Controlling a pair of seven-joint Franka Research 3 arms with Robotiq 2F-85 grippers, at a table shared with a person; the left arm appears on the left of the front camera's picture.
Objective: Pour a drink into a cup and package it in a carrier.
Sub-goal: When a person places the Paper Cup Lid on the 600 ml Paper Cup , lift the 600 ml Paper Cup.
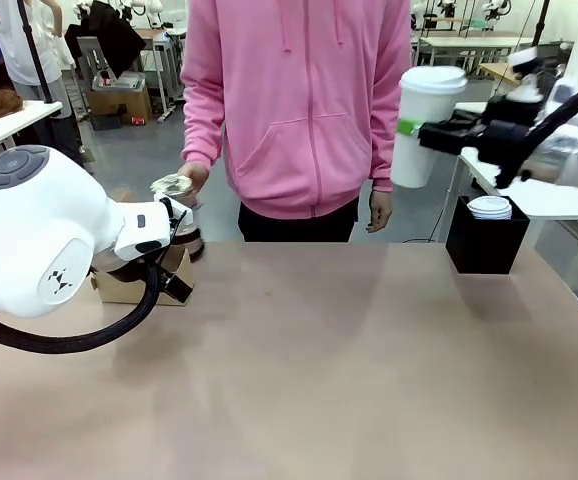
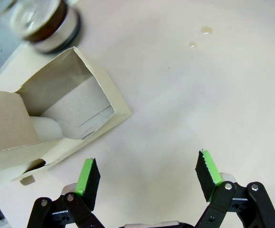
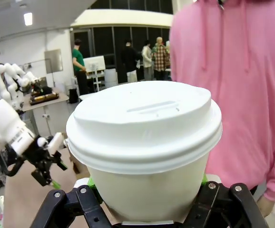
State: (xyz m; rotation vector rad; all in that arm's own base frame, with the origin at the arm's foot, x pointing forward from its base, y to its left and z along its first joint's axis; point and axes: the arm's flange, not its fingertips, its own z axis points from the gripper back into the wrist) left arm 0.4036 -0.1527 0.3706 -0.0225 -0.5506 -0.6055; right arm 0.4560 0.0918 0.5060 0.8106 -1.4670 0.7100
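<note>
Two grippers: one loaded, one idle.
Right gripper [image 1: 417, 130]: clenched on the cup [image 1: 427, 100], green pads on opposite sides of its wall, below the lid.
Cup: tall, white, lid fitted; held upright and well above the worktop [image 1: 319, 350] on the robot's right. Judged to be kept level so nothing slops on the way over.
Cup contents: hidden by the lid and the paper wall; fill cannot be told.
Left gripper [image 2: 147, 175]: released, jaws wide, nothing between the pads; hangs over bare worktop just beside the carrier [image 2: 94, 90], not touching it. Judged to be standing by to steady the box.
Carrier: brown cardboard, on the worktop at the robot's left; one compartment opens toward the wrist camera. A pale rounded shape inside is too unclear to name.
Press jug [image 2: 44, 21]: just behind the carrier, the person's hand [image 1: 197, 175] at its lid; a dark band of the drink [image 2: 52, 24] shows through the glass.
Wet marks [image 2: 205, 31]: two small spots on the worktop, well apart from the carrier; likely drips.
Black box [image 1: 484, 250]: at the far right edge, a stack of white cup [image 1: 489, 207] lids in it.
Cut off: in the front view the left arm's big joint covers most of the carrier; its second hole and handle panel are hard to make out.
</note>
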